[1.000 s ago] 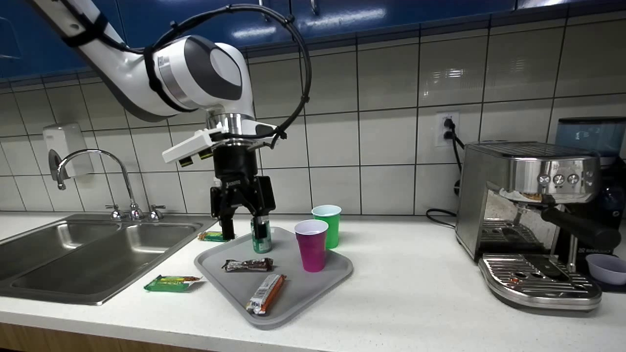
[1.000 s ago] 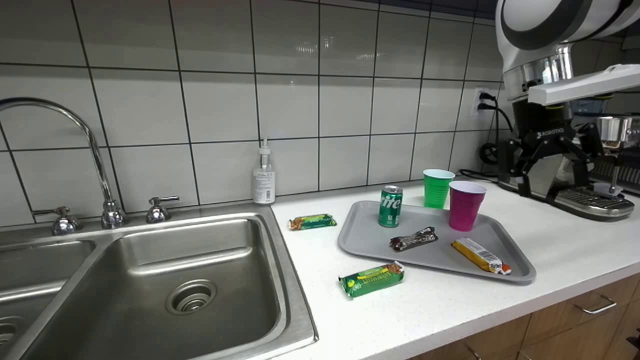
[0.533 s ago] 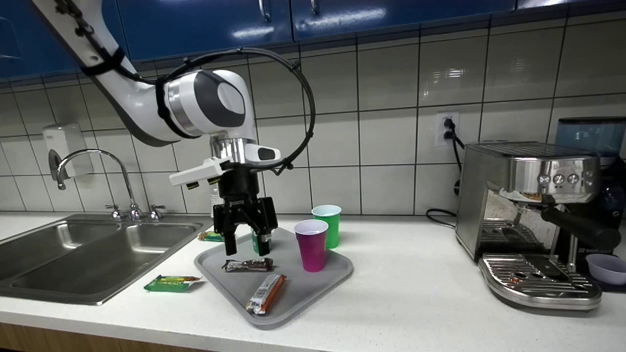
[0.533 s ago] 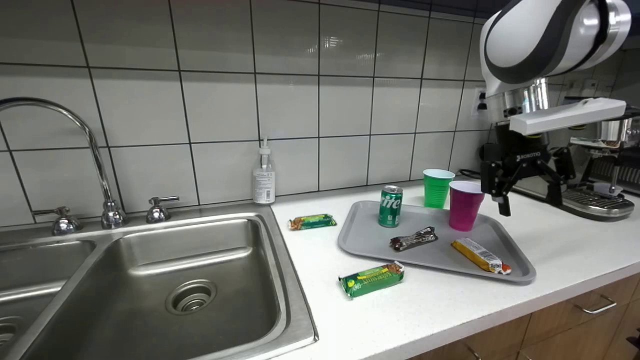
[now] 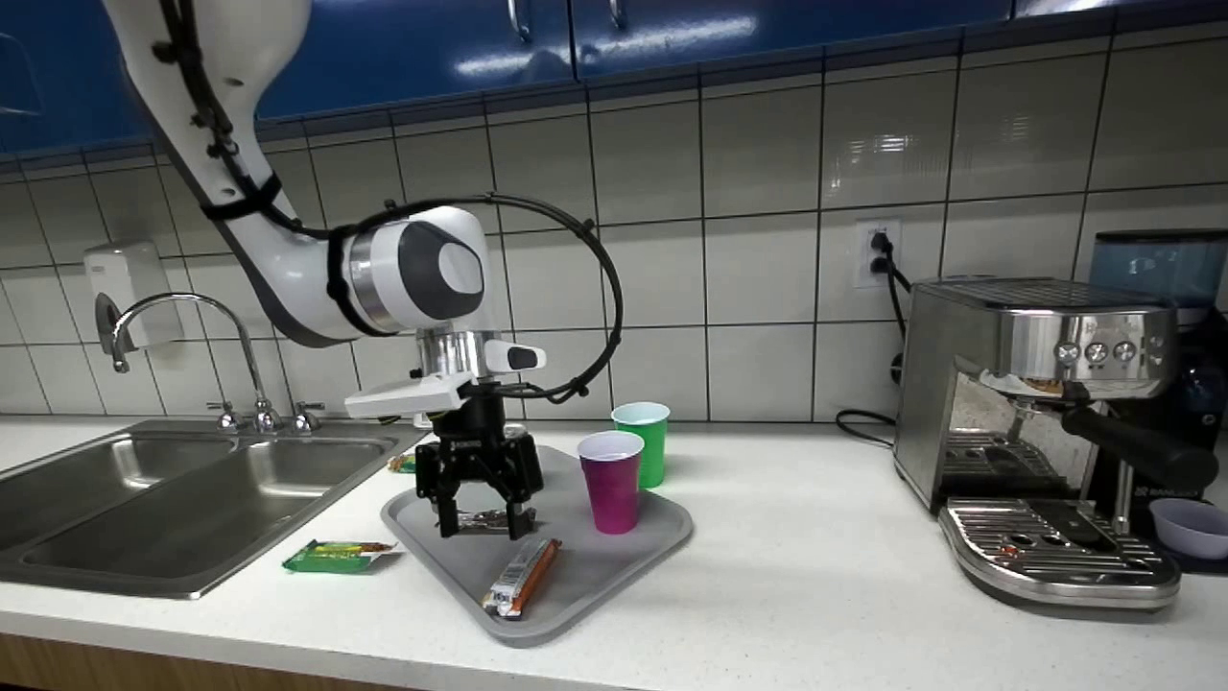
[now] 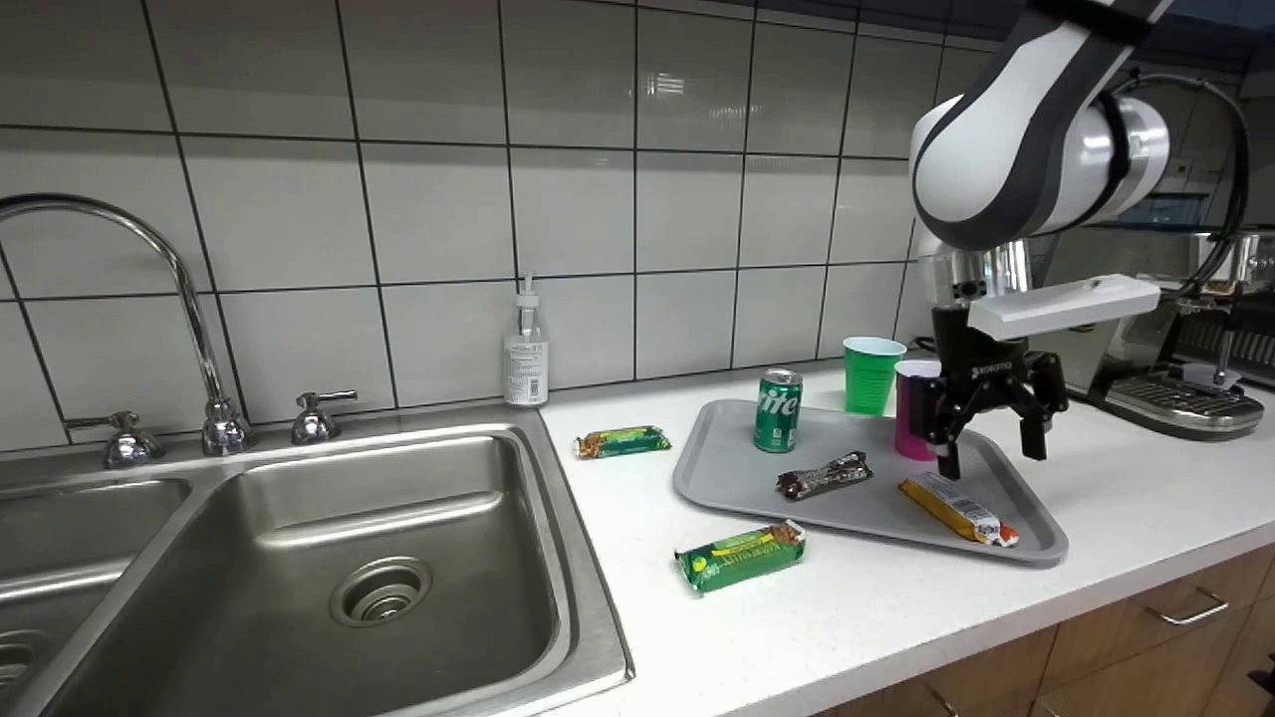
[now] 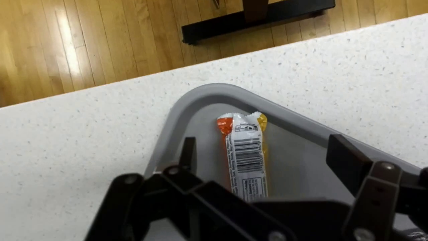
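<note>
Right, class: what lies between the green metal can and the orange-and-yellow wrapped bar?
An exterior view shows the brown-and-silver wrapped bar there, on the grey tray.

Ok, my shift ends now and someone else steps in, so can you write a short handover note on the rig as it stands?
Gripper: jaws open, holding nothing. In the wrist view the orange bar shows between them, untouched.
Things: the orange bar lies on the tray, with the dark bar, can and purple cup. Two green bars lie off it on the counter.
Done: jaws poised over the tray; nothing gripped yet.
Left, probably: lower to the orange bar and close on it.
</note>
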Action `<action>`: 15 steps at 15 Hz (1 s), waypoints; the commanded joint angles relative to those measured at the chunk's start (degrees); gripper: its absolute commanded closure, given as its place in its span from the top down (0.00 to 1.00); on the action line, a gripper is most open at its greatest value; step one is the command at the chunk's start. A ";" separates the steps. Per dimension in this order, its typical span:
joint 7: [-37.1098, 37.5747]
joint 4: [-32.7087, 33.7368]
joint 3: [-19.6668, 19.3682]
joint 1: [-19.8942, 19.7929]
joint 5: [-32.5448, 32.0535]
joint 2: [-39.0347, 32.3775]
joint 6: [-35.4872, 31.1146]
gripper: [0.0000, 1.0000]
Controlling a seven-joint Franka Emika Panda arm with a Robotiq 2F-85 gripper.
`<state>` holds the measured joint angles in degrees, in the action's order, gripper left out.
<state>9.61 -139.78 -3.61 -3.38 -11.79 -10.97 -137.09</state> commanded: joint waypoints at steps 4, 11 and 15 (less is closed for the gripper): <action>-11.55 6.42 0.77 -0.60 5.47 -7.78 -2.67 1.00; -16.26 10.69 0.91 -0.90 7.41 -13.53 -2.67 1.00; -14.17 9.70 0.25 0.02 6.29 -13.42 -2.93 1.00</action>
<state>-4.59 -130.20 -3.45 -3.28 -5.47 -24.38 -140.17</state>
